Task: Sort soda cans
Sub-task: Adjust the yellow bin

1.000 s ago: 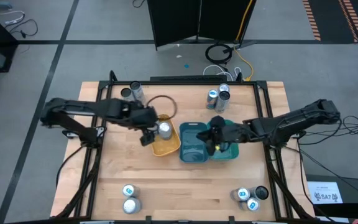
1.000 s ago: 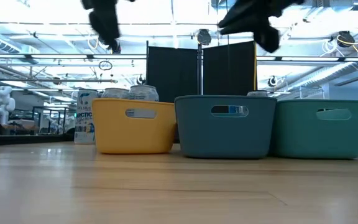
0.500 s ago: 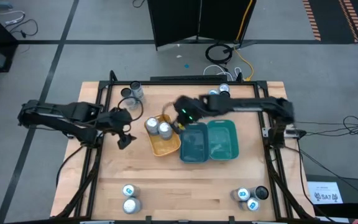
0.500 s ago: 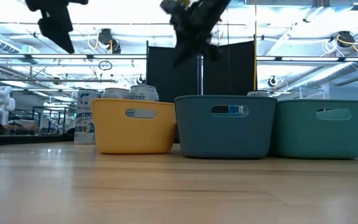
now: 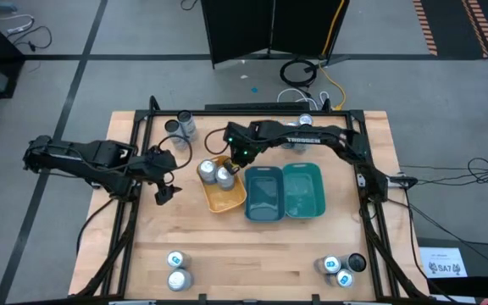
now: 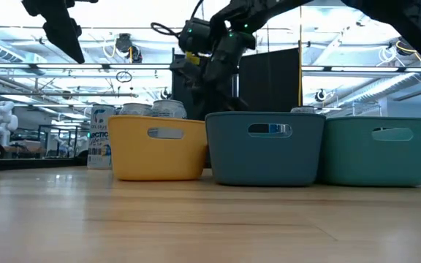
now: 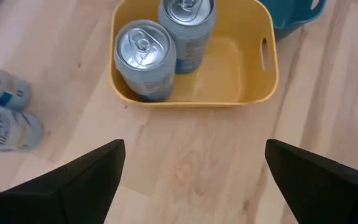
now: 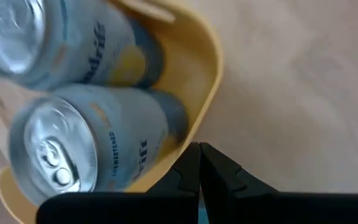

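- Two silver soda cans [image 5: 214,174] stand upright, side by side and touching, in the yellow tray [image 5: 224,196]; both sit toward its far end, the near end bare. The left wrist view shows both tops with pull tabs [image 7: 143,45].
- Yellow tray sits just left of the dark teal tray [image 5: 264,193], which touches the lighter teal tray [image 5: 303,191]; the three form a row at mid-table. In the low view only the can tops show above the yellow tray's rim [image 6: 156,124].
- Right gripper [image 5: 237,156] hangs above the far right corner of the yellow tray, just beside the cans, fingers [image 8: 194,168] pressed together with nothing between them. Its arm [image 5: 312,135] stretches across the far part of the table and covers some of the cans there.
- Left gripper [image 5: 164,191] hovers over bare wood left of the yellow tray, well clear of it, fingers [image 7: 86,168] spread wide and empty.
- Other cans in groups near the corners: two at far left [image 5: 180,124], both with dark tops; a pair with blue markings at near left [image 5: 176,269]; three at near right [image 5: 343,268], one dark; at least one at far right [image 5: 305,123], partly hidden by the right arm.
- Wooden table [image 5: 252,254] is otherwise bare between the groups.
- Beyond the table: a black panel [image 5: 269,30] and coiled cables [image 5: 299,72] on the grey floor.
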`<action>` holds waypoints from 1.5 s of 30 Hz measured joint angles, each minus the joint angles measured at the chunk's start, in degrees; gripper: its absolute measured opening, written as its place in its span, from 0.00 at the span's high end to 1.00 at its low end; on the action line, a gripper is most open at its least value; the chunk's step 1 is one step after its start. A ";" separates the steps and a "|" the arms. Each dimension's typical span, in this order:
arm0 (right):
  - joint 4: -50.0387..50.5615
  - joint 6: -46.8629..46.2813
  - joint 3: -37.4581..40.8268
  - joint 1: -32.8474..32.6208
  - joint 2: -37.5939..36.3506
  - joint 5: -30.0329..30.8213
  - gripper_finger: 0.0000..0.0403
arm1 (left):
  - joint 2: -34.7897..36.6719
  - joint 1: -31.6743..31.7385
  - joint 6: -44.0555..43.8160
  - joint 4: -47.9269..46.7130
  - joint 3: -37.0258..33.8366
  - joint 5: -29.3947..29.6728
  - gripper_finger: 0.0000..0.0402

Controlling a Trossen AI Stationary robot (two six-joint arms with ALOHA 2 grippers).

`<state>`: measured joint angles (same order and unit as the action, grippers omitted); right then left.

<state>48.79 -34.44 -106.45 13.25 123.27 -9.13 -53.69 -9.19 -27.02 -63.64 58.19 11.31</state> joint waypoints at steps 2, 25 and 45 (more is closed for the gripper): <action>0.13 -0.02 0.02 -0.50 0.63 -0.23 1.00 | 0.02 0.00 0.99 -0.02 0.00 0.45 0.01; 2.38 -1.60 0.00 -6.86 1.04 -1.78 1.00 | 0.00 0.04 3.98 -0.33 0.00 2.71 0.01; -2.42 -5.44 0.02 -12.38 0.97 -1.76 1.00 | 0.00 0.04 3.50 -0.33 0.00 2.69 0.01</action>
<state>46.38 -39.88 -106.43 0.87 124.25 -10.89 -53.69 -9.15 -23.53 -63.96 58.19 14.00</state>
